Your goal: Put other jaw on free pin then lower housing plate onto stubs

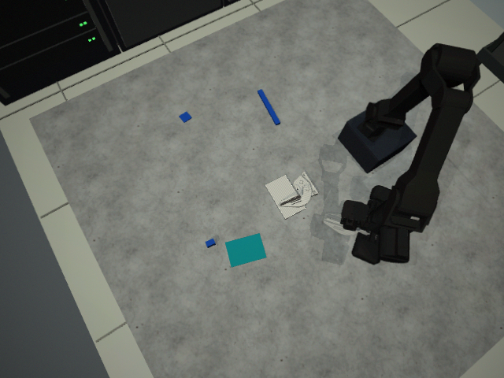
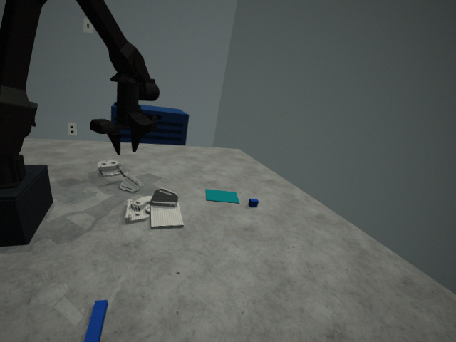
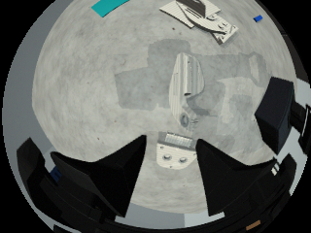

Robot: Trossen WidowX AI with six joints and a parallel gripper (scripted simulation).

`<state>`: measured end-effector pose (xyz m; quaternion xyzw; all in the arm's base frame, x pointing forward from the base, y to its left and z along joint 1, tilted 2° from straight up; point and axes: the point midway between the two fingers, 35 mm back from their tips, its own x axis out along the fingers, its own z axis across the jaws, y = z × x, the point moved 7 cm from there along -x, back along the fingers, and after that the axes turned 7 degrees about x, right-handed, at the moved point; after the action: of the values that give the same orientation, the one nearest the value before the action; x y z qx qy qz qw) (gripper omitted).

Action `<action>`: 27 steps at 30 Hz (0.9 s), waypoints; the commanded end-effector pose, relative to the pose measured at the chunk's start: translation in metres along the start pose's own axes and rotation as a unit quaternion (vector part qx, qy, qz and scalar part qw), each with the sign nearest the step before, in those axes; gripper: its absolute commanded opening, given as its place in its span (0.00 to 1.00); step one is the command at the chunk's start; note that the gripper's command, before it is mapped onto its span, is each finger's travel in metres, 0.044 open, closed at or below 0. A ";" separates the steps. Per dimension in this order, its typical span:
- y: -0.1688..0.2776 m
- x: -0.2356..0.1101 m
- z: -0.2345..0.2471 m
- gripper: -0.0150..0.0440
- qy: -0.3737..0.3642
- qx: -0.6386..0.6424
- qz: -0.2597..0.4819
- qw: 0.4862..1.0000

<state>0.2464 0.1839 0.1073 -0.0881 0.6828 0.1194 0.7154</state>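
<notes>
The loose white plastic jaw (image 1: 337, 224) (image 2: 129, 183) (image 3: 176, 83), ribbed and curved, lies on the grey mottled desk (image 1: 183, 305) (image 2: 294, 250) (image 3: 73, 87), off its pin and well apart from the white base with pins (image 1: 311, 189) (image 2: 137, 217) (image 3: 226, 36). In the exterior view that base is nearer and to the right of the loose jaw, with the mounted jaw (image 2: 164, 197), a ribbed white piece, standing at its right side; whether it sits fully down cannot be told. The white housing plate with two round holes (image 2: 108, 166) (image 3: 176, 156) lies on the far left, beyond the loose jaw, so both fitting steps remain. The black claw (image 1: 353, 235) (image 2: 126, 151) (image 3: 173, 142) hangs above the desk with its fingers part-way apart and nothing between them. Further right lie a flat teal rectangle (image 1: 246, 250) (image 2: 221, 196) (image 3: 108, 7) and a small blue block (image 1: 210, 242) (image 2: 253, 202); a long blue bar (image 1: 268, 106) (image 2: 96, 320) is at the near left. The likeliest trouble is a poor grip: the loose jaw is low and curved, so fingers closing off-centre could spin or tip it. Even once lifted, a tilted hold could miss the pin or clash the teeth, and pressing then might shift the base; a jaw left high would keep the plate from lying level. No brand, label or writing can be read.
</notes>
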 end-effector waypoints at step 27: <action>-0.004 0.001 -0.018 0.25 0.004 -0.437 -0.001 0.900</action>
<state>0.2335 0.1770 0.1075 -0.3682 0.5777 0.3839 0.6191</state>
